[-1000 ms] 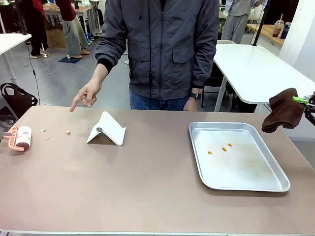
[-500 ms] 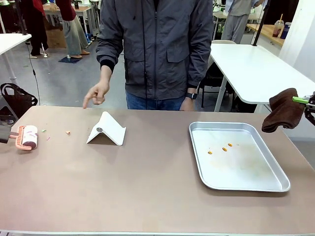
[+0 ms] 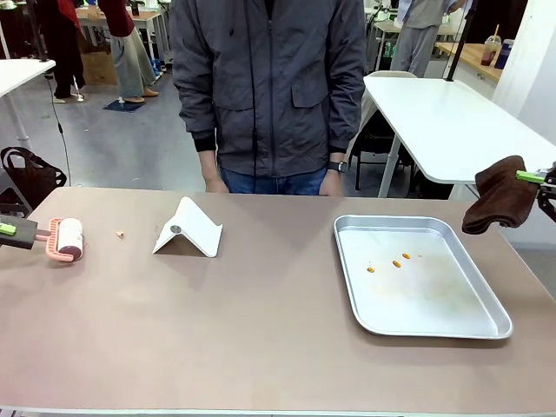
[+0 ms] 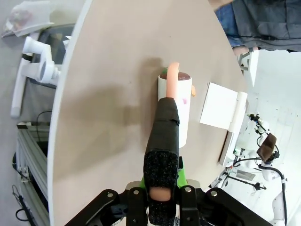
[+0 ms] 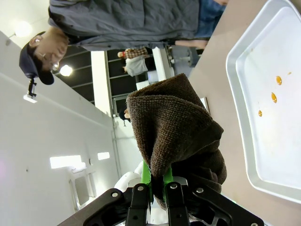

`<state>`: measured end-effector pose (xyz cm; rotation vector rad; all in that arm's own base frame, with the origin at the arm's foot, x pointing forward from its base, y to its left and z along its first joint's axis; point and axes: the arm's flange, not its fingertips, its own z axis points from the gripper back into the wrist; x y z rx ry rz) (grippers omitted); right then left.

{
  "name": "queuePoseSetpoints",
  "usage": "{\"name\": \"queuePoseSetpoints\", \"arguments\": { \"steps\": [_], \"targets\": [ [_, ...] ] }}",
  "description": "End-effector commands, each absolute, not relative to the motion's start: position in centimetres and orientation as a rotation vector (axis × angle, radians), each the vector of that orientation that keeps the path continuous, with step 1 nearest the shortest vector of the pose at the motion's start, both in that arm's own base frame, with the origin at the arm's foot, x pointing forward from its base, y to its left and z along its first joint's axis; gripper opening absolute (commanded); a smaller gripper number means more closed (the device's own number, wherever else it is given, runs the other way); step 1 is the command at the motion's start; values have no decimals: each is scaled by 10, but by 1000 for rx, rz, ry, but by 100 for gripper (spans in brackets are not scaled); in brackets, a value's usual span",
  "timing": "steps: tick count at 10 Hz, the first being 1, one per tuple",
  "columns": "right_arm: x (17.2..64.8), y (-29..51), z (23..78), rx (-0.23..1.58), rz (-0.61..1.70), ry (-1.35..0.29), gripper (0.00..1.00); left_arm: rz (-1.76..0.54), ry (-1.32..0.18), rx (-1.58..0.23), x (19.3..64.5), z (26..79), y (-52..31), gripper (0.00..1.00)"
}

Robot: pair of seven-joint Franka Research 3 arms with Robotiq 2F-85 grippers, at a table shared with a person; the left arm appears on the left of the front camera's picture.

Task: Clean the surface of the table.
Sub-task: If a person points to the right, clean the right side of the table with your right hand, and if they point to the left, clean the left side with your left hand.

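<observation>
The brownish-tan table (image 3: 261, 321) carries a small orange crumb (image 3: 119, 233) at its left. Just left of the crumb, a lint roller (image 3: 68, 239) with a pink frame and white roll lies on the top. My left gripper (image 3: 9, 229) is shut on its pink handle at the table's left edge. From the left wrist, the roller (image 4: 181, 110) stretches away from the gripper (image 4: 162, 195) across the table (image 4: 108, 94). Past the right edge, my right gripper (image 3: 532, 176) is shut on a brown cloth (image 3: 499, 194) hanging in the air; the cloth (image 5: 174, 127) bunches over the gripper (image 5: 157, 188).
A folded white stand (image 3: 188, 228) sits right of the crumb. A silver tray (image 3: 486, 326) with several orange bits (image 3: 396, 262) lies at the right. A person in a grey jacket stands at the far edge, hands down by their sides.
The lint roller has rolled rightwards along the table over small specks, toward the orange crumb. The person's pointing hand has drawn back to their side. The right arm is still.
</observation>
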<state>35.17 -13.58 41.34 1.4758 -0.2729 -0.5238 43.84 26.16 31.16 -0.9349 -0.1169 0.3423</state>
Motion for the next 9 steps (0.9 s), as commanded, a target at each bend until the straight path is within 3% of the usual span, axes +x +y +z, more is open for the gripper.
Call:
{"name": "queuePoseSetpoints", "arguments": {
  "steps": [1,9],
  "targets": [
    [351,-137,417,1487,-521,-272,0,350,-84,-933,444,298,241,22],
    [351,-137,417,1487,-521,-272,0,288,-77,-994,481,315,172,22]
  ]
}}
